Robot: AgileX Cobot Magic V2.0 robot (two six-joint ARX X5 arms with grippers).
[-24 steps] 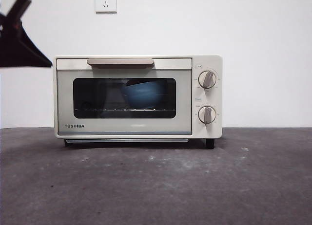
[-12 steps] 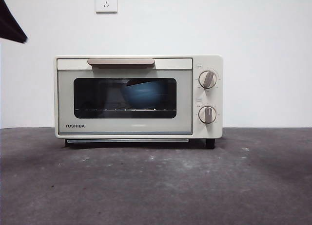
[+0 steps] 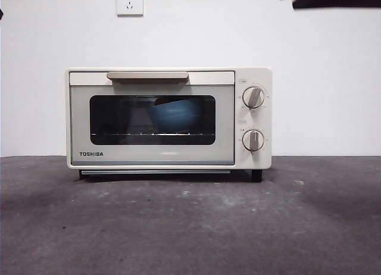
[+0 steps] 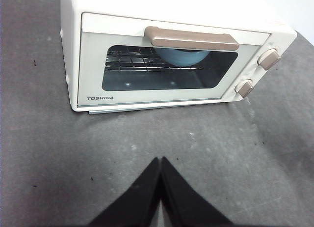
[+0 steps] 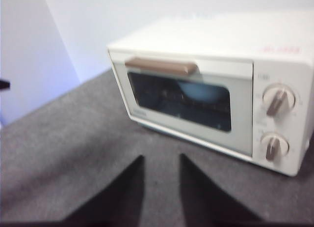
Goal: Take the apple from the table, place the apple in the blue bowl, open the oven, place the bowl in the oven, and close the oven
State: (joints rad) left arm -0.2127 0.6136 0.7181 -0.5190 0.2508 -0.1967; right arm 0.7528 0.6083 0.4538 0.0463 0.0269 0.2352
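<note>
The oven (image 3: 168,118) has a smooth cream-white shell with a soft satin sheen. Its door window (image 3: 152,119) is dark glossy glass that catches small glints in the left wrist view. The bar handle (image 3: 147,76) is smooth matt beige, and the two knobs (image 3: 253,97) look like the same beige plastic. Inside, a thin wire rack (image 4: 128,57) looks like bright metal. The bowl (image 3: 174,116) behind the glass is matt blue. The worktop (image 3: 190,227) is dark grey, rough and matt, with pale scuffs. Both grippers (image 4: 160,187) (image 5: 162,180) are plain matt black.
</note>
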